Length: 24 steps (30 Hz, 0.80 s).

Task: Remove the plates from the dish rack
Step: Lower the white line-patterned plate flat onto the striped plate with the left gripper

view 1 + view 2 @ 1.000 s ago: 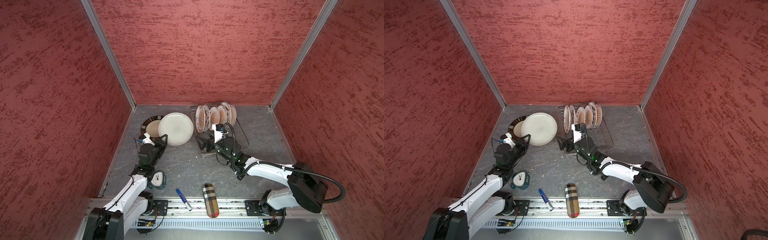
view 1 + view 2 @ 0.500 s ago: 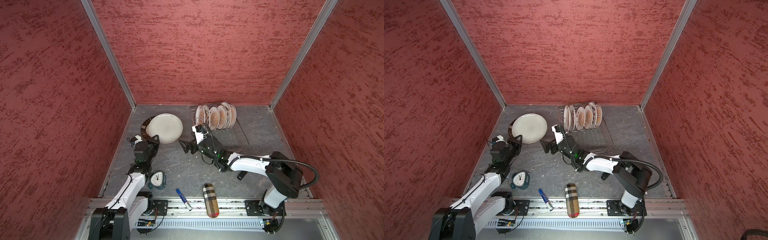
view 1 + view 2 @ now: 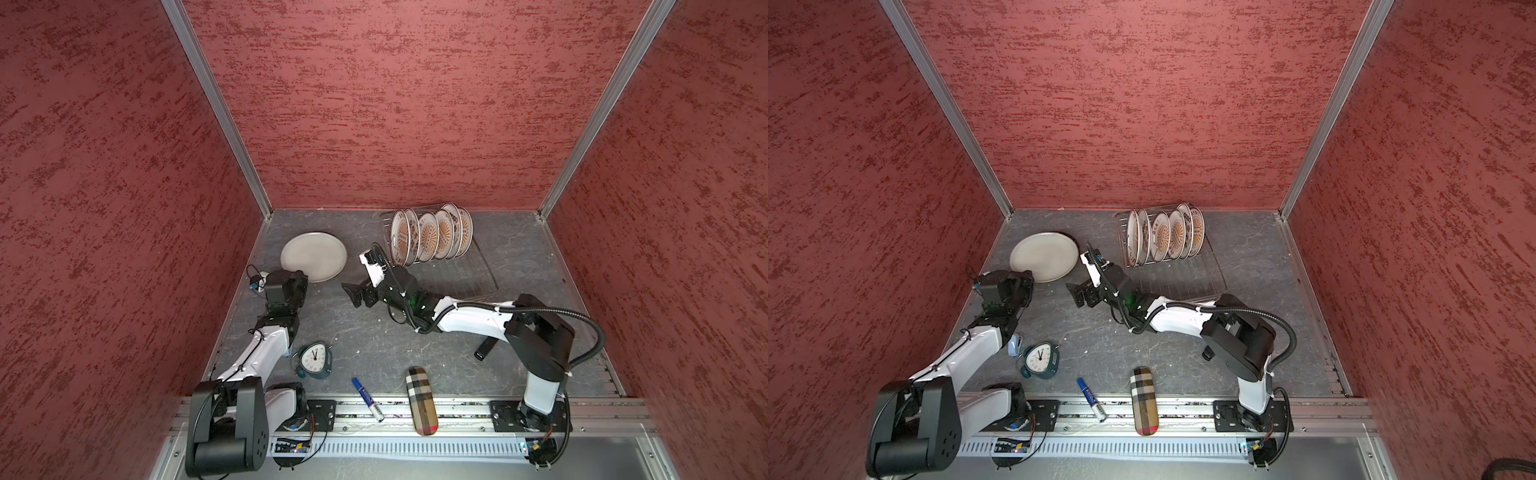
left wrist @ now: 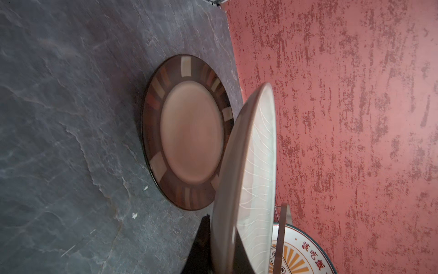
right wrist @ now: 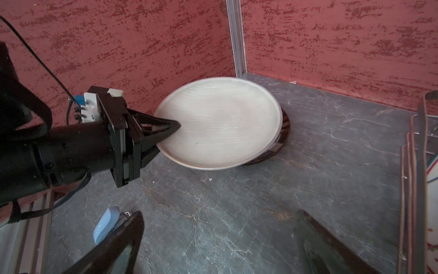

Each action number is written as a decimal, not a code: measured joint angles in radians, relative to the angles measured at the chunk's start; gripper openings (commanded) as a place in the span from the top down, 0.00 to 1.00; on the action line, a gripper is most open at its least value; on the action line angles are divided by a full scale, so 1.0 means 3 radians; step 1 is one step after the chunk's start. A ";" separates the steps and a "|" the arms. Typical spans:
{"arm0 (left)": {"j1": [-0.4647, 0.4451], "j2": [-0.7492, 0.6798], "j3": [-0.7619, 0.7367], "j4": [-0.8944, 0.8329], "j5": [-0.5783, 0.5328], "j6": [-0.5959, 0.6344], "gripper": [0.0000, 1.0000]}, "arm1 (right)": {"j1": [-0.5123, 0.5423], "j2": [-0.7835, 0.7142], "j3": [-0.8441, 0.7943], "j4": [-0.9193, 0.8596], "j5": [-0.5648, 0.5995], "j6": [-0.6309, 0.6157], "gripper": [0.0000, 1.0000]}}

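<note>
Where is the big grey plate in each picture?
Top view: the big grey plate is left of middle, near the back corner, left of the rack.
Top view: same spot, left of the rack.
Left wrist view: seen edge-on, close to the camera, beside a dark striped plate.
Right wrist view: mid-picture, tilted over the dark striped plate.
Shared landmark: the left claw pinching the plate's rim.

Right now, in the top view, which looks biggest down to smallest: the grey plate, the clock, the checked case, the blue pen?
Largest: grey plate
Next: checked case and clock, too alike to rank
Smallest: blue pen
</note>
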<state>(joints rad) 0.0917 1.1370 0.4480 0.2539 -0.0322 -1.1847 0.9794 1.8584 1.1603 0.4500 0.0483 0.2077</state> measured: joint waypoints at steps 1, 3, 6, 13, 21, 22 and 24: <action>0.0001 0.0034 0.0024 -0.0001 -0.0022 0.0000 1.00 | 0.0000 0.0004 0.0001 -0.0009 0.0000 -0.0014 0.01; 0.0010 0.0137 0.0092 -0.0003 -0.0041 0.0003 1.00 | 0.0000 0.0018 0.0024 -0.0037 -0.0004 -0.0037 0.01; 0.0015 0.0333 0.0220 -0.0003 -0.0071 0.0038 1.00 | 0.0000 0.0070 0.0090 -0.0046 -0.0003 -0.0061 0.01; 0.0065 0.0643 0.0450 -0.0055 -0.0181 0.0108 1.00 | 0.0000 0.0117 0.0100 -0.0045 -0.0004 -0.0088 0.01; 0.0086 0.1057 0.0685 -0.0084 -0.0183 0.0114 1.00 | 0.0000 0.0156 0.0102 -0.0047 0.0000 -0.0103 0.01; 0.0086 0.1099 0.0697 -0.0084 -0.0184 0.0113 1.00 | 0.0000 0.0167 0.0102 -0.0047 0.0000 -0.0109 0.01; 0.0086 0.1176 0.0731 -0.0100 -0.0182 0.0114 1.00 | 0.0000 0.0184 0.0102 -0.0048 0.0000 -0.0112 0.01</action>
<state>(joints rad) 0.1177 1.4899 0.6674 0.2237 -0.0868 -1.1503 0.9794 1.9137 1.1908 0.4355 0.0483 0.1741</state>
